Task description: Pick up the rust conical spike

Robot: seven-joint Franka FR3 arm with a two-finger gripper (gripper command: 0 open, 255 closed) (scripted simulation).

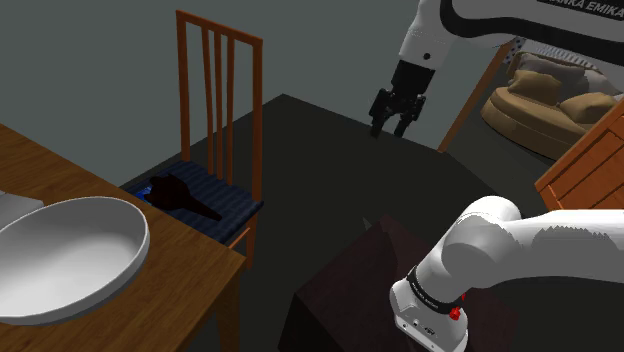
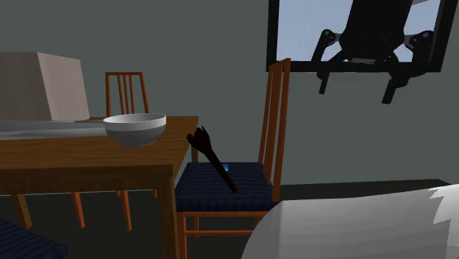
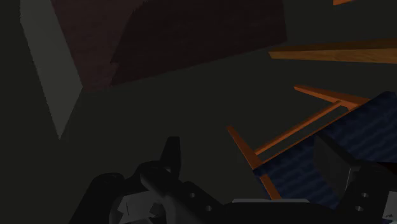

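White arm (image 1: 500, 235) arched high, end effector (image 1: 391, 130) down, spread apart, spike (image 1: 185, 197) on chair (image 1: 183, 90)

Spike (image 1: 181, 193) on chair (image 1: 183, 90) beside table (image 1: 190, 270)

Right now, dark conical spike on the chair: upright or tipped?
Tipped: the dark conical spike lies slanted on the wooden chair's blue seat, wide end raised.

White Franka arm (image 1: 520, 238) arcs from 5 o'clock toward 1 o'clock — all-black two-finger gripper (image 1: 390, 131) points down, fingers (image 3: 170, 151) apart.
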